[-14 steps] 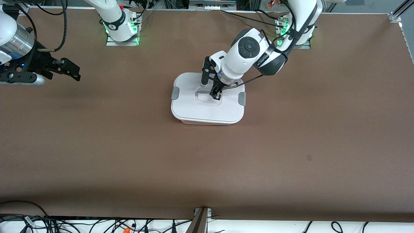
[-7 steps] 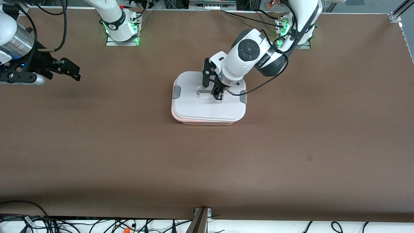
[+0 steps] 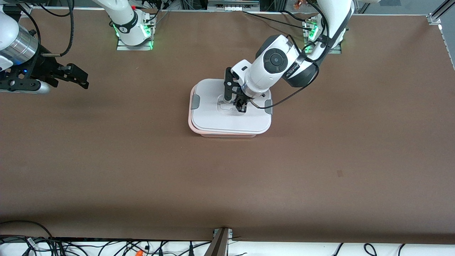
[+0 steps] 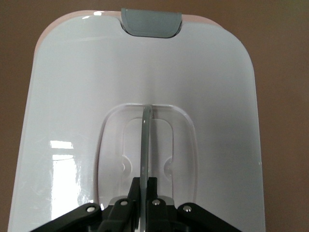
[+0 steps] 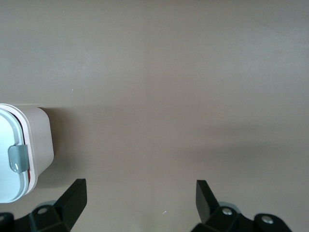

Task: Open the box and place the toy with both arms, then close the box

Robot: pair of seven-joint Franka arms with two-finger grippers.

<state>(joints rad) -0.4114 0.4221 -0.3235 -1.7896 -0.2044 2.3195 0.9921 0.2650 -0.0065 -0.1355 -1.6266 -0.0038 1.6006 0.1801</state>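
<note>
A: Why do the left gripper [image 3: 241, 106] fingers pinch that thin handle [image 4: 146, 145] on the lid [image 3: 213, 117]?

B: To set the lid onto the box [image 3: 227, 134]; pink base shows under them.

A: And the right gripper [image 3: 76, 78]?

B: Waiting over bare desk [image 3: 142, 170], fingers wide, empty. Its wrist view shows the lid over the box, clip [image 5: 17, 158] at its edge. No toy visible.

A wide matte brown table surface [image 3: 142, 170] fills nearly the whole frame, evenly lit, with a silver aluminium frame rail [image 3: 440, 10] at the upper right corner and a white floor strip strewn with black cables [image 3: 106, 249] along the bottom edge.
</note>
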